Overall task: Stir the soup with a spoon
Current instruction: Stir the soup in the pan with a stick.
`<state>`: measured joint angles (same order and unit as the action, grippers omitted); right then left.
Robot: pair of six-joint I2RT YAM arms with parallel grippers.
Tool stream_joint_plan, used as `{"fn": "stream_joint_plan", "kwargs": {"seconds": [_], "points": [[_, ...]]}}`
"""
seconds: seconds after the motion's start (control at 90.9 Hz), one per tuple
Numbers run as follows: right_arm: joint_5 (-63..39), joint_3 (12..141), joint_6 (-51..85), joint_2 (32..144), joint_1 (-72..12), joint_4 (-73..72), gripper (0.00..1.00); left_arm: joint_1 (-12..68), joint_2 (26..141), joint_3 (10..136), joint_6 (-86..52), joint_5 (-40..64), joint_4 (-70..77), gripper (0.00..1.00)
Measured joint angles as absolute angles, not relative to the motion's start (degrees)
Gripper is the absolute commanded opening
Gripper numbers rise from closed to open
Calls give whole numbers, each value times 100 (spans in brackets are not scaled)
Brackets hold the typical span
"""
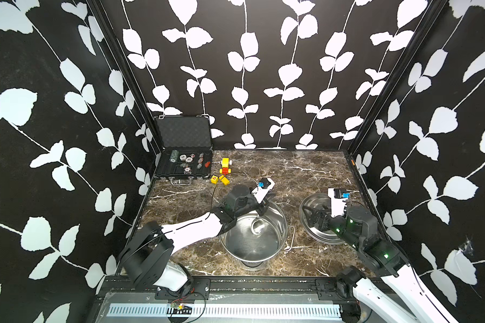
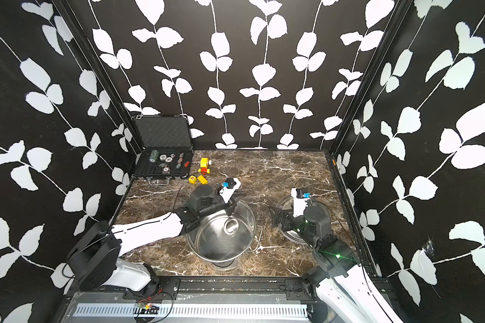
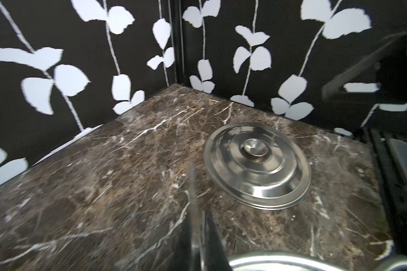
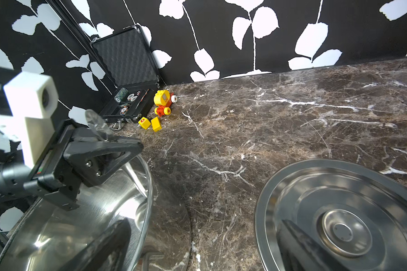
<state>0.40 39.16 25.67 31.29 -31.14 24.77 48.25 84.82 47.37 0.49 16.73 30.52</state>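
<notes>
Marble top (image 1: 291, 173): left gripper (image 1: 264, 207) pinches the spoon (image 1: 257, 226) over the pot (image 1: 281, 237), right gripper (image 1: 308, 216) spread beside it; bowl depth unclear, so we circle slowly off the wall.

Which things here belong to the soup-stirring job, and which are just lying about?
Job: pot; spoon, bowl down in the pot; left gripper, shut on the spoon.
Lying about: lid, off the pot; open case of chips; yellow and red toy blocks.
</notes>
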Motion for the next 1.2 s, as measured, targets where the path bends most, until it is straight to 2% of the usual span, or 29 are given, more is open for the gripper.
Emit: {"fn": "stream_joint_plan", "kwargs": {"seconds": [0.33,0.583,0.891,1.199], "points": [[110,3850,2655,2912,-3114,2521,99,5605,8685,4945,97,3205,3122,0],[110,3793,2655,2906,-3114,2512,99,5850,7679,4147,237,3485,2449,0],[82,3747,2657,3011,-3114,2427,99,5876,5830,3260,467,2460,1184,0],[12,3747,2657,3159,-3114,2338,99,5752,4897,2952,506,864,674,0]]}}
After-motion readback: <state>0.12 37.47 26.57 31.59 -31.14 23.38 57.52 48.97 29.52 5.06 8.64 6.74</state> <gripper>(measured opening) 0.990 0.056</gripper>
